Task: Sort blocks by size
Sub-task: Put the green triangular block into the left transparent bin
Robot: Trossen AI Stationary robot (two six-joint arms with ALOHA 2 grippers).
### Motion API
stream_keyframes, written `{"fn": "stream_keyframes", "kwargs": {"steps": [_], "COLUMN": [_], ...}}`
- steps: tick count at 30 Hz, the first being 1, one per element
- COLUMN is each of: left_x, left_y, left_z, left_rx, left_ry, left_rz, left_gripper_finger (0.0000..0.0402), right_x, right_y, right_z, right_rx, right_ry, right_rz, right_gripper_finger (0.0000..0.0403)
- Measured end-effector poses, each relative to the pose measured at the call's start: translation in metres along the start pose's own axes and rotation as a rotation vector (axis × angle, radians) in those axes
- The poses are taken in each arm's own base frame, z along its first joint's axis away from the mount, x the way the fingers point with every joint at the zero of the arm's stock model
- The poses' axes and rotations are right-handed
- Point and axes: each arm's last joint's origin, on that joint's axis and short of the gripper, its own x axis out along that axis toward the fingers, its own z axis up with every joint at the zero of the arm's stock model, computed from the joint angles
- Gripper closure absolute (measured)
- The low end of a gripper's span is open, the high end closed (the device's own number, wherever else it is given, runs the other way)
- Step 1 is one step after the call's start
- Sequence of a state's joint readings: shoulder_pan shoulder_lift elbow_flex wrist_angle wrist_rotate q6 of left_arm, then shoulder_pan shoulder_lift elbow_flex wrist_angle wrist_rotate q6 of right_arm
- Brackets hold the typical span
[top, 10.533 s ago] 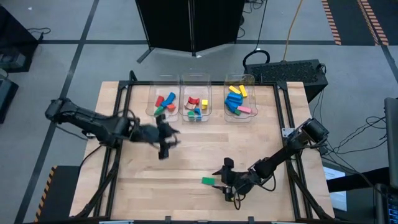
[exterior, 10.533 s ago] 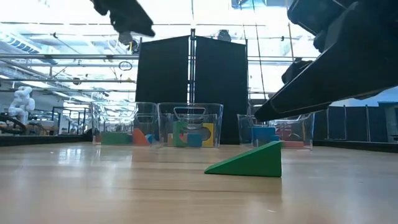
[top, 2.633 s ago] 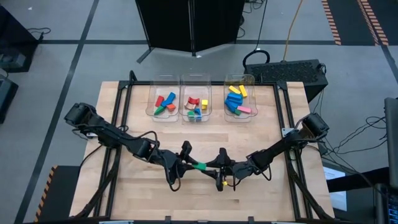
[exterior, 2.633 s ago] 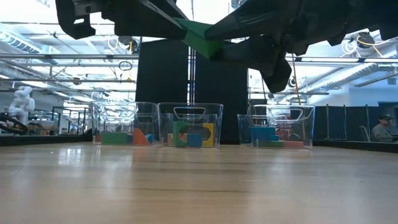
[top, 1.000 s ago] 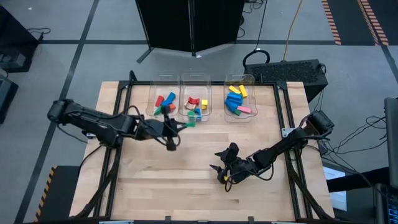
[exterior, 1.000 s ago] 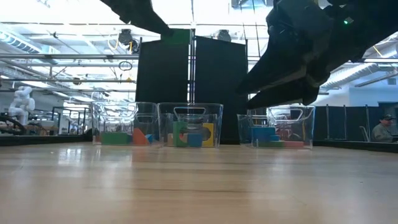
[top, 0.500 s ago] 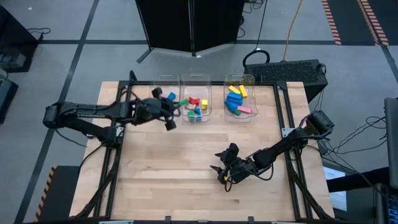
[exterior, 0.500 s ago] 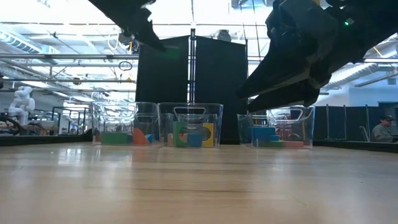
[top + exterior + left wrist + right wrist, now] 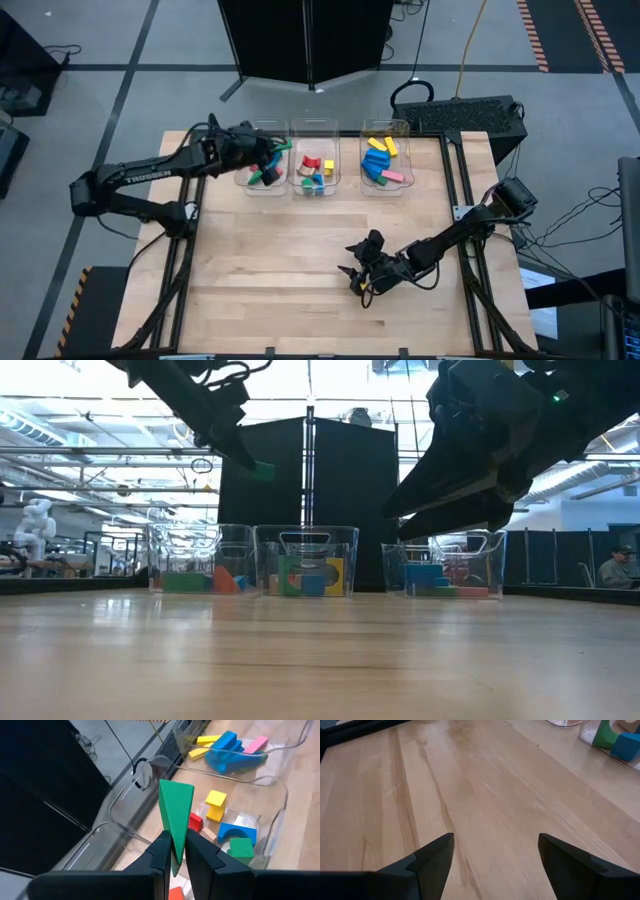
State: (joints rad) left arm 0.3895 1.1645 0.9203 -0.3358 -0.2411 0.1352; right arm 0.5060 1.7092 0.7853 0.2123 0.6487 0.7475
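My left gripper (image 9: 270,152) is shut on a green wedge block (image 9: 176,810) and holds it in the air over the far right corner of the left clear bin (image 9: 246,180). In the low view the wedge (image 9: 263,470) hangs high above the bins. Coloured blocks lie in all three bins: left, middle (image 9: 313,188) and right (image 9: 385,190). My right gripper (image 9: 360,276) waits open over bare wood near the table's front; in its wrist view nothing is between the fingers (image 9: 495,855). My left gripper pinches the wedge's narrow end (image 9: 175,851) between its two fingers (image 9: 161,854). The fingers come from the table's left, slanting down, and lie along the wedge. The wide end points away from the gripper. The wedge is lifted clear above the bin.
The three bins stand in a row along the table's far edge. A black stand (image 9: 310,40) rises behind them. Open wood (image 9: 300,250) lies between the bins and my right arm (image 9: 450,240).
My left gripper has carried the green wedge toward the table's far edge and a little to the left, from in front of the middle bin to above the left bin, staying shut on it. The wedge stays clear of the table.
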Motion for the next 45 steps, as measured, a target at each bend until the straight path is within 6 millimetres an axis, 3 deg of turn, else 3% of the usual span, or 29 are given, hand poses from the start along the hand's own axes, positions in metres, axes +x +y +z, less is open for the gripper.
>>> {"fn": "stream_keyframes", "kwargs": {"steps": [9, 18, 31, 45], "left_x": [0.005, 0.009, 0.052, 0.08], "left_y": [0.031, 0.046, 0.055, 0.066], "left_z": [-0.014, -0.021, -0.054, -0.075], "left_rx": [-0.062, -0.105, -0.076, -0.121], "left_ry": [0.103, 0.141, 0.419, 0.526], "left_rz": [0.05, 0.038, 0.023, 0.017], "left_gripper_finger": [0.0355, 0.0355, 0.0355, 0.0355], "right_x": [0.0, 0.001, 0.0, 0.0], "right_y": [0.0, -0.001, -0.003, -0.006], "right_z": [0.0, 0.001, -0.003, -0.006], "right_rx": [-0.007, -0.006, -0.076, -0.061], "right_ry": [0.0, -0.001, 0.031, 0.066], "right_rz": [-0.001, -0.002, -0.018, -0.033], "right_gripper_finger": [0.0126, 0.0126, 0.0126, 0.0126]}}
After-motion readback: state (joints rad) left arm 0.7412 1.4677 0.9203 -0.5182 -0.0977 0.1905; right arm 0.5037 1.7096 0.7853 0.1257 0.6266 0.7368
